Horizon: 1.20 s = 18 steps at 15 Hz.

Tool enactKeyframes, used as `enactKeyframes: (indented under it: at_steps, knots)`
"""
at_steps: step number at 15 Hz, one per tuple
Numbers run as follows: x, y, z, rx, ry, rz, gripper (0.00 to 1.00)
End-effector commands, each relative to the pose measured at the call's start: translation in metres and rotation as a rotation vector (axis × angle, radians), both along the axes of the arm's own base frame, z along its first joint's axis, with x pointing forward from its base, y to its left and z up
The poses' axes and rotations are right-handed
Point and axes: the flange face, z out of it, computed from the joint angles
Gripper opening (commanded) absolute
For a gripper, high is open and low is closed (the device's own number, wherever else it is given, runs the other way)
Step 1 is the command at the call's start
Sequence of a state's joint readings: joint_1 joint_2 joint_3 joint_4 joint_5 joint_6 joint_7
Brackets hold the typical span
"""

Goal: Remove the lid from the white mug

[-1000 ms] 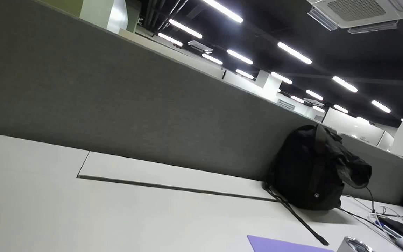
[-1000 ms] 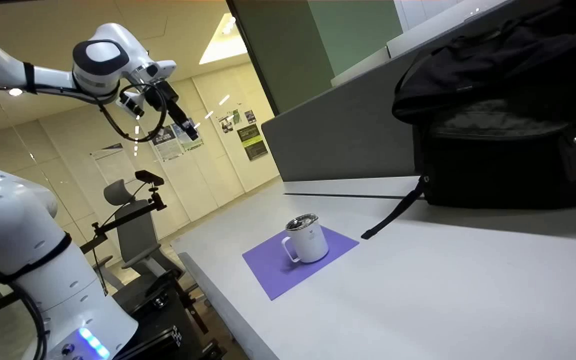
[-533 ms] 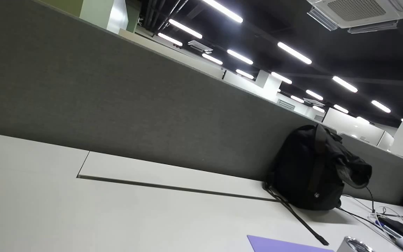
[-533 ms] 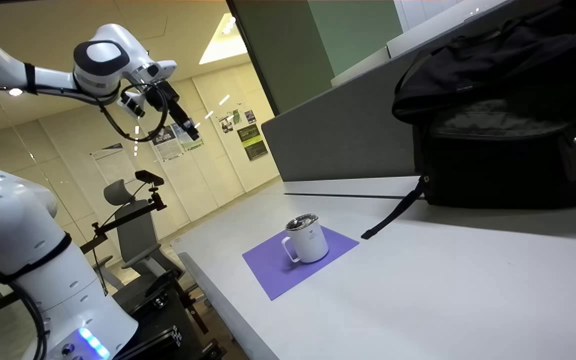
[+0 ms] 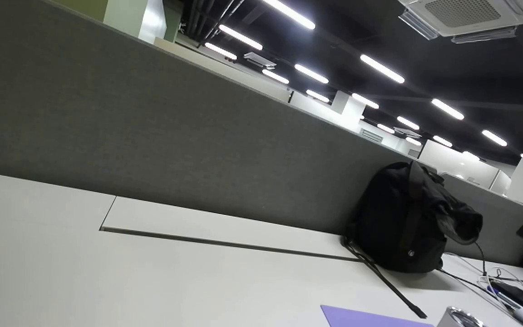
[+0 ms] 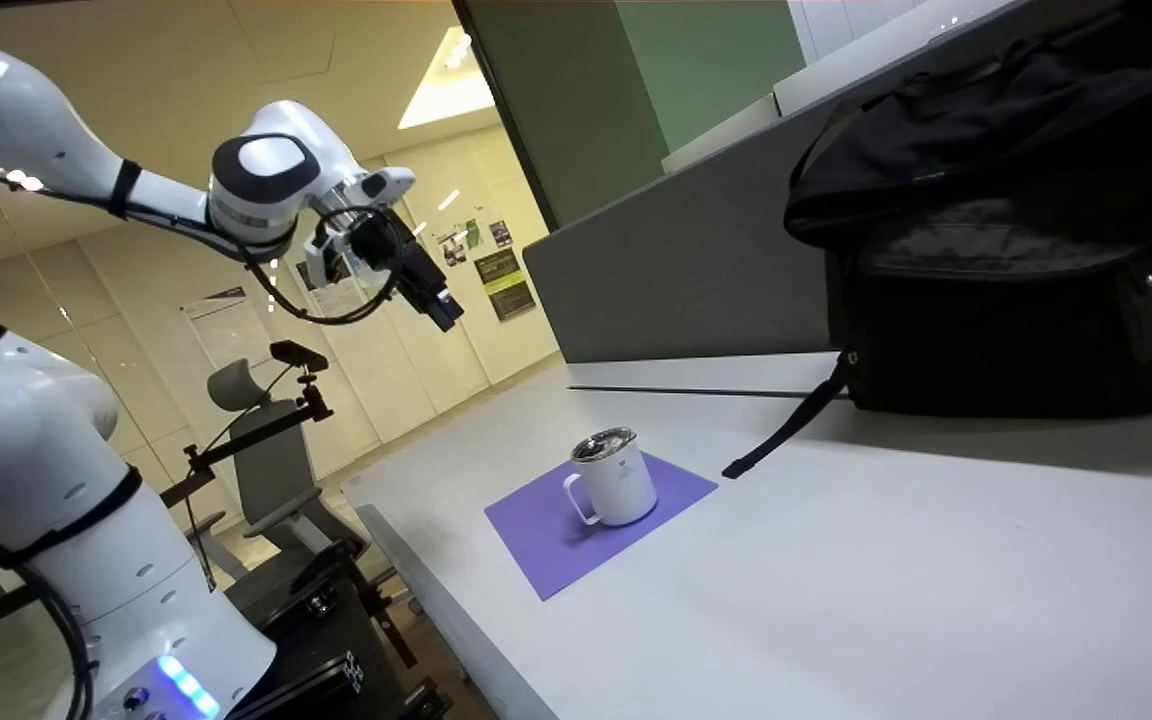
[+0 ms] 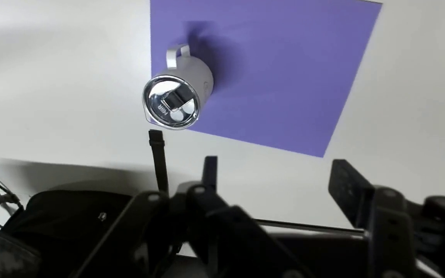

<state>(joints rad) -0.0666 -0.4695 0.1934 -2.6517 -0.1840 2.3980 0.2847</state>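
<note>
The surface before me is a wide white desk (image 6: 886, 570), and a grey partition (image 6: 686, 280) stands along its back. In an exterior view I see also a grey office chair (image 6: 281, 470) and posters (image 6: 504, 285) on a pale wall (image 6: 416, 365); beyond the partition, long ceiling lamps (image 5: 382, 69) are lit. A black backpack (image 6: 1016, 320) sits on the desk beside the partition.

Its strap (image 6: 788, 427) reaches forward over the desk and ends just beside a corner of a purple sheet (image 6: 541, 535). Between this sheet and the edge (image 6: 448, 615) of the desk on my side there is a strip of white surface, and a dark groove (image 5: 229, 245) runs near the back. My pincer (image 7: 274, 173) hangs in the air, well apart from the white mug (image 6: 626, 495); its two fingers (image 7: 209, 172) are spread wide, and I have hold of nothing.

The mug stands upright on the purple sheet, near one side of it. The handle (image 7: 172, 60) points away from the backpack. On top sits the lid (image 7: 171, 102), partly transparent and shiny around its border, with a dark slider (image 7: 178, 98) in it. I can see small letters on the lid and one small mark on the mug's side.
</note>
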Motion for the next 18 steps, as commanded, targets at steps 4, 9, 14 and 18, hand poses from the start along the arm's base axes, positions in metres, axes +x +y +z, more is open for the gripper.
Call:
enactKeyframes:
  at_steps: [4, 9, 14, 18]
  knots:
    - [0.021, -0.054, -0.064, -0.115, -0.025, 0.097, 0.25]
    - [0.022, -0.072, -0.074, -0.158, -0.010, 0.131, 0.15]
    - [0.026, -0.080, -0.073, -0.174, -0.012, 0.128, 0.01]
    - [0.026, -0.080, -0.073, -0.176, -0.013, 0.129, 0.01]
